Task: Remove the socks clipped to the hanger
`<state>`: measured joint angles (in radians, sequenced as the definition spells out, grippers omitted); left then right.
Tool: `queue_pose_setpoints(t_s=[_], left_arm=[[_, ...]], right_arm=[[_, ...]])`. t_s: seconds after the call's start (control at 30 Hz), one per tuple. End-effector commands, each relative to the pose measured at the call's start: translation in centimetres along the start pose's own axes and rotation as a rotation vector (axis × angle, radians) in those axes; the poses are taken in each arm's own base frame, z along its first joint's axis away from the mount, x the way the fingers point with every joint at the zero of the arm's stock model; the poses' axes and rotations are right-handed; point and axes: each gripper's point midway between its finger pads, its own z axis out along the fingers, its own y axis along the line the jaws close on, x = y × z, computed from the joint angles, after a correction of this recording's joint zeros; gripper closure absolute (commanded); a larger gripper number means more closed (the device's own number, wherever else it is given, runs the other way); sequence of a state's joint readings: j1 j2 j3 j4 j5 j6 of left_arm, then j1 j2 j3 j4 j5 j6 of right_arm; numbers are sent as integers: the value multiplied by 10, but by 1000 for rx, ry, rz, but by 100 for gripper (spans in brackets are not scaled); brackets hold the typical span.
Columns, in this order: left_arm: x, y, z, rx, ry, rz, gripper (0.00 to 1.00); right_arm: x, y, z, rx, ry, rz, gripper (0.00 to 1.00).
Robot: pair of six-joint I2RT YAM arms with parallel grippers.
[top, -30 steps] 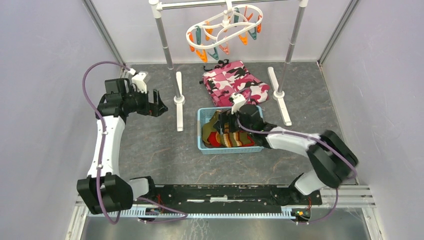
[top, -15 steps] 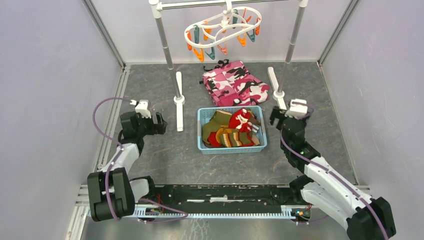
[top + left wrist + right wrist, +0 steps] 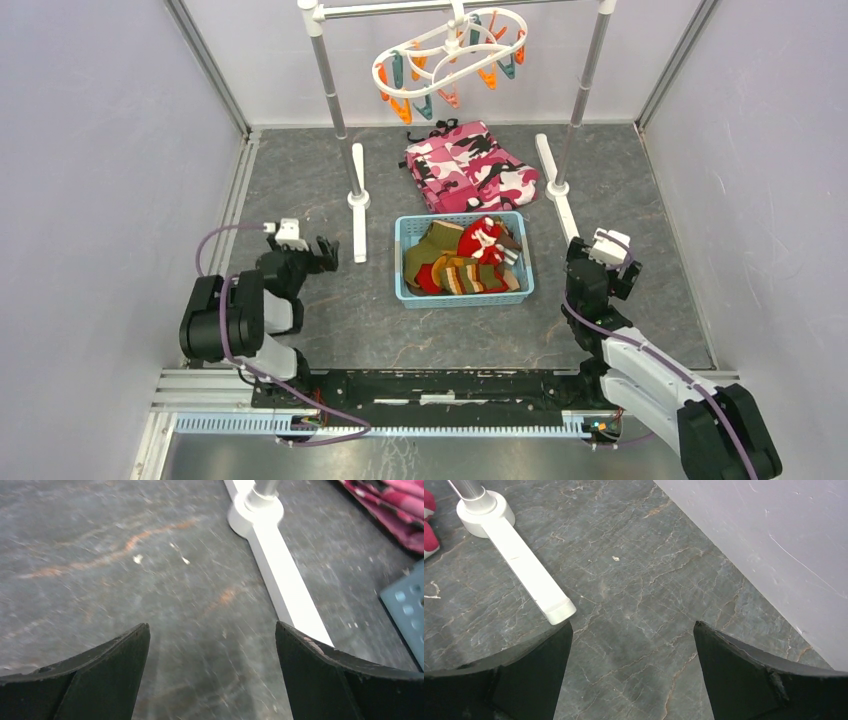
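The white looped hanger (image 3: 447, 50) with orange and teal clips hangs from the rail at the top; no sock hangs from its clips. The socks (image 3: 462, 260), olive, red and striped, lie piled in the blue basket (image 3: 402, 262). My left gripper (image 3: 322, 252) is open and empty, low over the floor left of the basket; it also shows in the left wrist view (image 3: 212, 630). My right gripper (image 3: 597, 262) is open and empty, low at the right of the basket; it also shows in the right wrist view (image 3: 631, 627).
The metal rail stand has white feet, one left (image 3: 358, 200) and one right (image 3: 557, 190) of the basket. A pink camouflage cloth (image 3: 470, 165) lies behind the basket. Grey walls close in on both sides.
The right gripper has left the basket and drawn back to the right. The left arm has folded down and back to low on the left. The hanger swings slightly.
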<state>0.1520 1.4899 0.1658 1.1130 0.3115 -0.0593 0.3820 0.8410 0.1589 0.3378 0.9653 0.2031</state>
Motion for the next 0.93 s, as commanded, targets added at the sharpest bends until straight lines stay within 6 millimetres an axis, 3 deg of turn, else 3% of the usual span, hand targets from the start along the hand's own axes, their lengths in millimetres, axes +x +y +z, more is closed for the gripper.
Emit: queue_pose_setpoints(t_s=[0.0, 0.1, 0.2, 0.23, 0.47, 0.9], left_arm=[[-45, -21, -10, 32, -257, 121, 0], [-40, -22, -6, 26, -219, 124, 0], [-41, -19, 11, 31, -176, 115, 0], [-30, -17, 20, 31, -105, 110, 0], [-33, -19, 17, 44, -123, 125, 0], [-32, -18, 19, 40, -116, 122, 0]], right_arm=[[-14, -5, 3, 45, -69, 85, 2], [-11, -2, 3, 25, -84, 114, 2], [-6, 3, 4, 3, -73, 110, 2], [-4, 4, 4, -3, -70, 101, 2], [4, 10, 5, -46, -71, 69, 2], [1, 18, 4, -90, -85, 53, 2]])
